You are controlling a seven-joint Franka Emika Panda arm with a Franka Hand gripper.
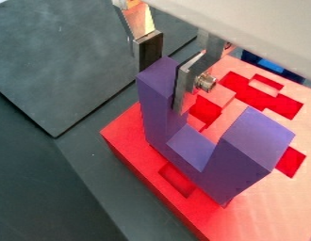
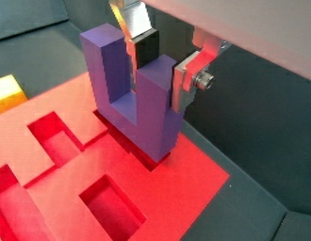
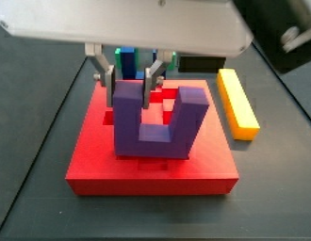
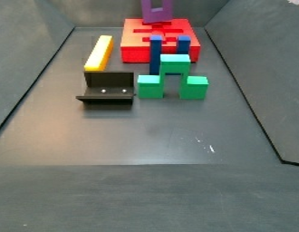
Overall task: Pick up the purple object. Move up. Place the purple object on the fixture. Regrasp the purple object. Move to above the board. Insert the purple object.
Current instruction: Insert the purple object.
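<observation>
The purple object [image 3: 158, 136] is a U-shaped block held upright with its base just above a cutout of the red board [image 3: 107, 165]. My gripper [image 3: 128, 80] is over the board, its silver fingers on either side of one prong, shut on it. Both wrist views show the gripper [image 1: 169, 85] [image 2: 165, 83] clamping that prong of the purple object [image 1: 234, 141] [image 2: 106, 66], with the board [image 1: 265, 198] [image 2: 184, 188] below. The fixture [image 4: 107, 91] stands on the floor in front of the board [image 4: 188, 45], apart from it. The purple object [image 4: 159, 11] shows at the far end.
A long yellow bar [image 4: 100, 52] lies beside the board, also seen in a side view [image 3: 237, 102]. A blue-and-green block cluster [image 4: 170, 77] stands just in front of the board. Grey walls slope up around the floor.
</observation>
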